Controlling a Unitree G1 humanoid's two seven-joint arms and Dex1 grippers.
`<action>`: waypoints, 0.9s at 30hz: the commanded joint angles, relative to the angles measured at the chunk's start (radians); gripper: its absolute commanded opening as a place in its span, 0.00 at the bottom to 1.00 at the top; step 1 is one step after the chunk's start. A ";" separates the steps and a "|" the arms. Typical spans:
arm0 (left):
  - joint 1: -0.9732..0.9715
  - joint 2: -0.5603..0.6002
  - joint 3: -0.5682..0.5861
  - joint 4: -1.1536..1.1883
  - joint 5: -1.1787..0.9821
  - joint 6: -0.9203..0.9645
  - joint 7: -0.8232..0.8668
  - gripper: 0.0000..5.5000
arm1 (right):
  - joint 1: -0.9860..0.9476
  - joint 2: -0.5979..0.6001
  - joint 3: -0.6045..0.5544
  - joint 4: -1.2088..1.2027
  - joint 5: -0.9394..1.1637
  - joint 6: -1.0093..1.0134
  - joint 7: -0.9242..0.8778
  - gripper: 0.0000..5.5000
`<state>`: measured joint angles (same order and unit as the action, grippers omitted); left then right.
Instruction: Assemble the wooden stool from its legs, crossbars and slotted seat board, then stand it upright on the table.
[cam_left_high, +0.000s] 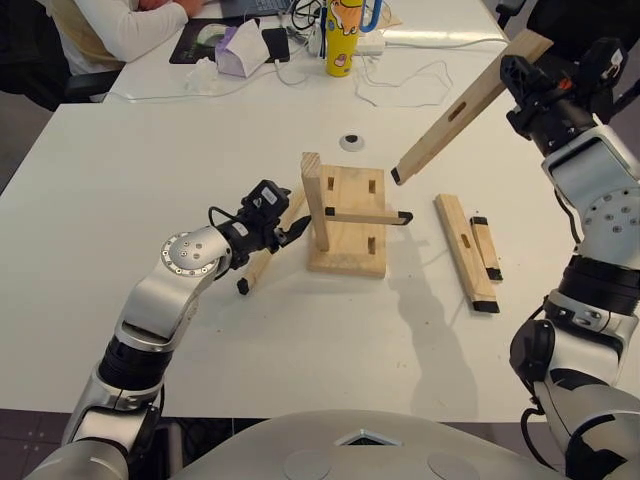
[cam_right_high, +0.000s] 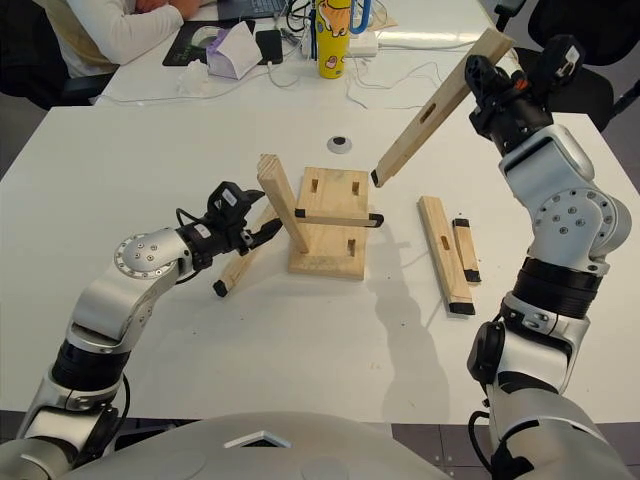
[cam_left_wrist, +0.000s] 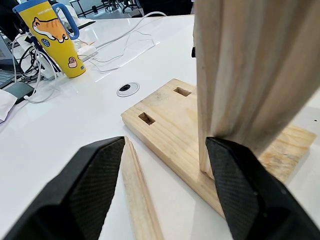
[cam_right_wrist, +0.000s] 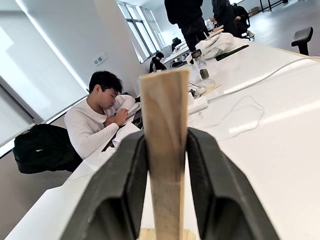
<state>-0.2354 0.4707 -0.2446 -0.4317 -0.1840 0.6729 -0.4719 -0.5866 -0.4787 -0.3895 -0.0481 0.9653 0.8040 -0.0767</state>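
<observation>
Between R fingers (cam_right_wrist: 120, 200), leg (cam_right_wrist: 165, 150) clamped, angled down twd seat board (cam_left_high: 350, 240).

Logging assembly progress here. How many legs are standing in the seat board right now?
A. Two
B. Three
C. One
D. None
C: a single upright leg stands in the seat board, a crossbar jutting from its side, while the right gripper holds a second leg in the air.
</observation>
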 joint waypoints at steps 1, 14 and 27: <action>-0.016 -0.031 -0.021 -0.009 0.007 0.014 0.006 0.55 | 0.023 -0.020 -0.045 -0.052 0.018 0.065 -0.036 0.19; -0.027 -0.111 -0.045 -0.005 0.029 0.035 0.046 0.55 | 0.021 -0.097 -0.106 0.030 0.039 0.254 0.041 0.19; 0.049 -0.109 0.019 -0.016 0.046 0.033 0.091 0.55 | 0.128 0.015 -0.281 0.003 0.201 0.324 -0.024 0.19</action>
<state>-0.2072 0.3615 -0.2432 -0.4373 -0.1453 0.6994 -0.3941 -0.4742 -0.5092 -0.6451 0.0071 1.0992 1.1131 -0.0612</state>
